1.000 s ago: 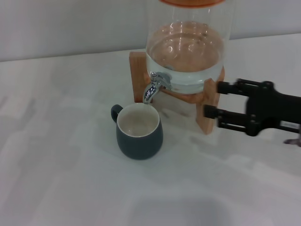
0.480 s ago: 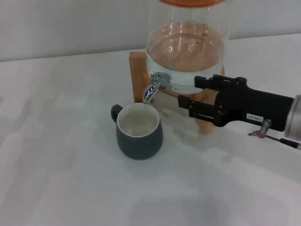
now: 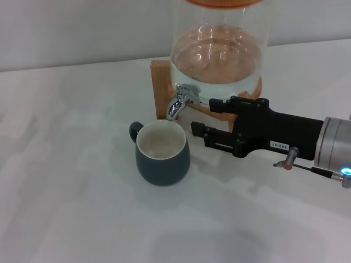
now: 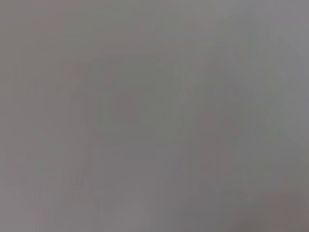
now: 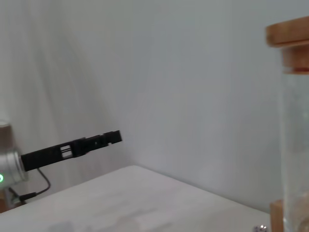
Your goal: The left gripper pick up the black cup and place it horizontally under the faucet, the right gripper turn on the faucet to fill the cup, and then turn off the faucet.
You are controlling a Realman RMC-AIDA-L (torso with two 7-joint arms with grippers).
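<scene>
The black cup (image 3: 162,154) stands upright on the white table, cream inside showing, its handle to the back left. Its rim is right under the chrome faucet (image 3: 179,102) of the glass dispenser (image 3: 219,60). My right gripper (image 3: 204,116) is open and empty. It reaches in from the right, level with the faucet, its fingertips just right of the spout and apart from it. My left gripper (image 5: 114,137) is out of the head view. It shows only far off in the right wrist view, held in the air away from the table, on its green-lit arm.
The dispenser holds water and sits on a wooden stand (image 3: 161,82) at the back of the white table (image 3: 71,181). Its wooden lid (image 5: 289,43) and glass wall show in the right wrist view. The left wrist view is plain grey.
My right gripper has moved left from just right of the stand, up to the faucet. The cup has not moved.
</scene>
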